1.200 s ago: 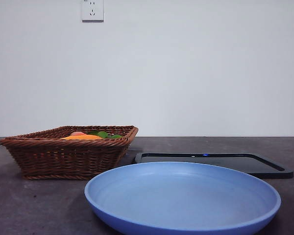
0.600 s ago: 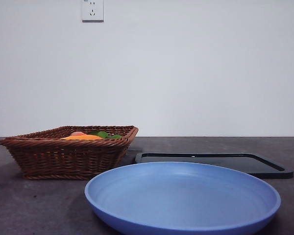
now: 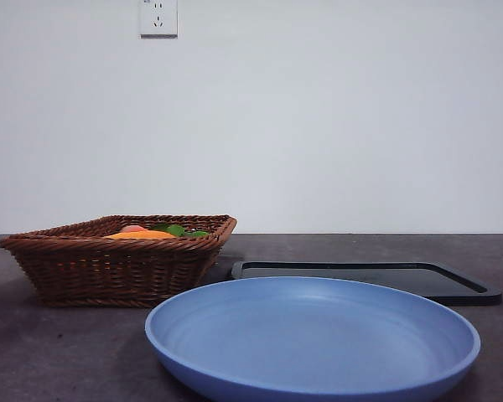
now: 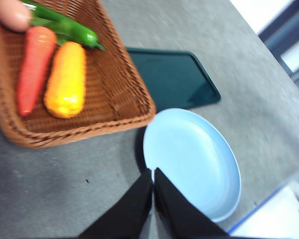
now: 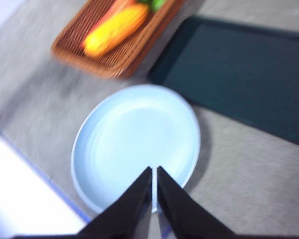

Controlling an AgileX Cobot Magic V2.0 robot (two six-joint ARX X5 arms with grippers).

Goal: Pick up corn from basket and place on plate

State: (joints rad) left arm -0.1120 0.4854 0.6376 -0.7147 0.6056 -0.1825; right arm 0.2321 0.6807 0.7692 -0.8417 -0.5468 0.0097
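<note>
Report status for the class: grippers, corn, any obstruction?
Left gripper and right gripper shut, empty, above the plate. Corn in the basket, beside a carrot. Nothing on the plate.

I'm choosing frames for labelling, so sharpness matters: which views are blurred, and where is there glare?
Front view: sharp throughout, evenly lit, with a soft shadow beneath the plate. Left wrist view: slightly soft, yet the corn in the basket reads clearly; overexposed white at one corner. Right wrist view: most blurred, smearing the corn's kernels and the black tray; a washed-out bright patch beside the plate.
</note>
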